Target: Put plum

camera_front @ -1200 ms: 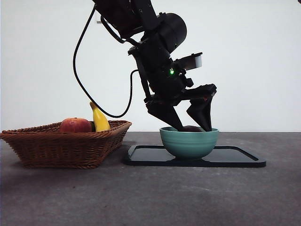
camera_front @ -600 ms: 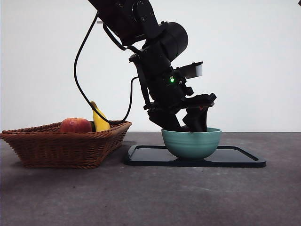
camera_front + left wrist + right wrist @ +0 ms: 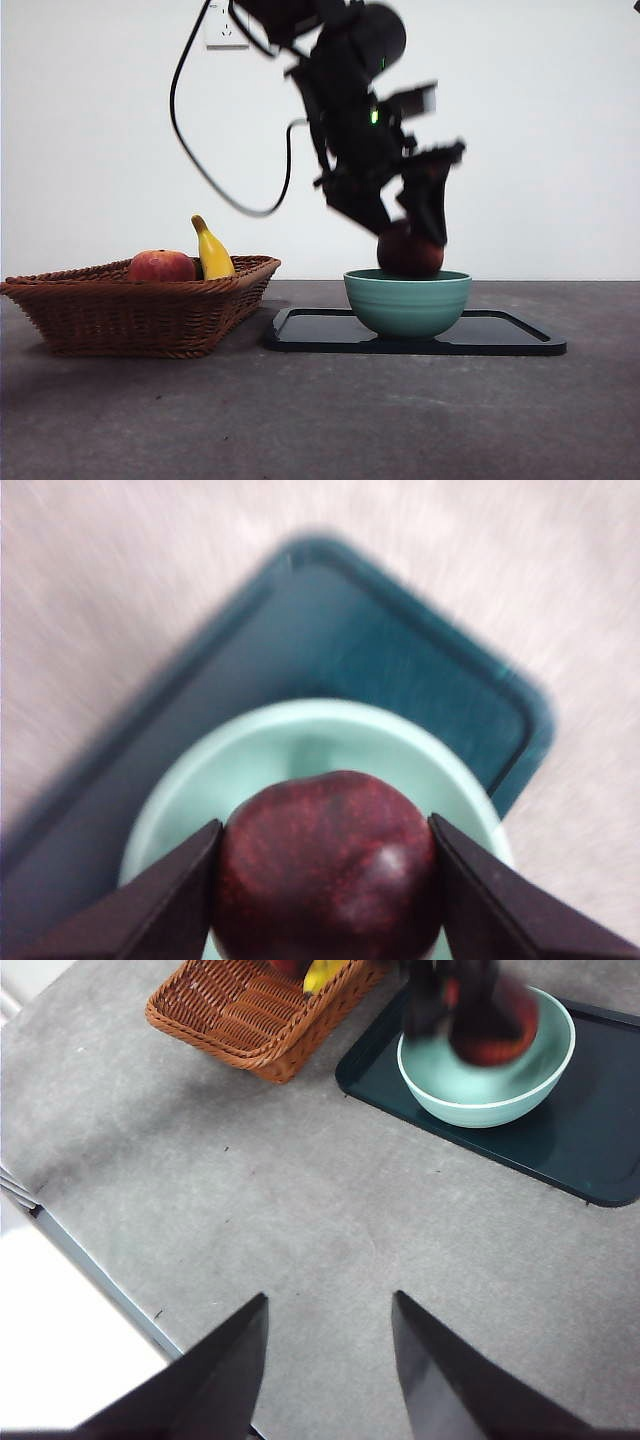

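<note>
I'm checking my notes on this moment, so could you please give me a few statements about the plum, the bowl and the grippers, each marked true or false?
1. The left gripper is shut on the plum. True.
2. The plum rests on the bottom of the green bowl. False: it is held at the bowl's rim level, above the bottom.
3. The bowl stands on the dark tray. True.
4. The banana lies on the tray. False: it is in the wicker basket, beside the red-orange fruit.
5. The right gripper holds the red-orange fruit. False: it is open, holding nothing, above bare table.
</note>
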